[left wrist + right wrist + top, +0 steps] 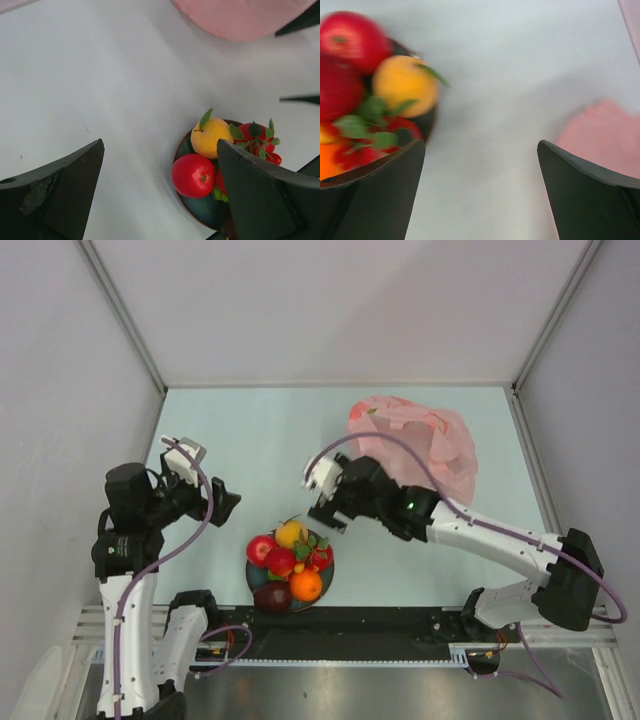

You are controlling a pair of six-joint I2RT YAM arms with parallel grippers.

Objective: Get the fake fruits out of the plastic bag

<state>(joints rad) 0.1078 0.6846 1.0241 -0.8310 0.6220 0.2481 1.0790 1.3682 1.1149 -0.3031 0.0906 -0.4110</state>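
**Both grippers empty beside the plate.** The fake fruits (285, 562) that we can see lie heaped on the dark plate (200, 210): a red apple (193, 175), a yellow fruit (211, 137), an orange one (306, 584), a maroon one (272, 596) and a leafy red cluster (257, 142). The plastic bag (420, 445) lies crumpled on the table (250, 430), well beyond the plate and to its right. We cannot tell whether it holds any fruit, since its printed film hides the inside. The right gripper (479, 150) hangs just past the plate's far right rim, fingers spread and empty. The left gripper (160, 145) hangs to the plate's left, likewise spread and holding nothing. We judge the step in hand to be a drawing back of the empty arms. Were a fruit still in the bag, we would turn the right gripper away from the plate, find the bag's mouth rather than pinch through the film, and close on one fruit only. The film looks thin and light, so the bag would likely lift or slide, and the left gripper could pin a handle. Two things would stand in the way. The right arm's purple cable (372, 434) arches across the bag. The upright leaves on the heap stand near the right fingers, so a low swing could topple the heap.
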